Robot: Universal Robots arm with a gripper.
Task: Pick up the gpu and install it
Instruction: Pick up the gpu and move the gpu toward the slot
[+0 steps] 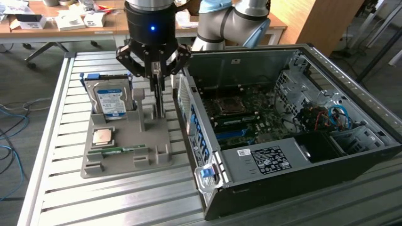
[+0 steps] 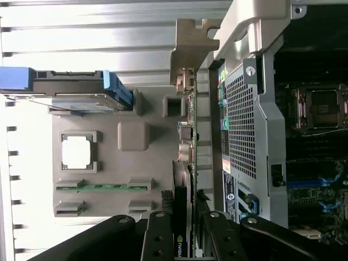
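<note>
Right now the gripper is hanging low over the grey holder on the slatted counter. The gpu is hanging on edge above that holder, just beside the open computer case. Seen from the wrist, the gpu is running straight between the fingers, one on each face. They are sitting narrow and seem to be clamping the gpu, though the contact itself is hard to make out.
</note>
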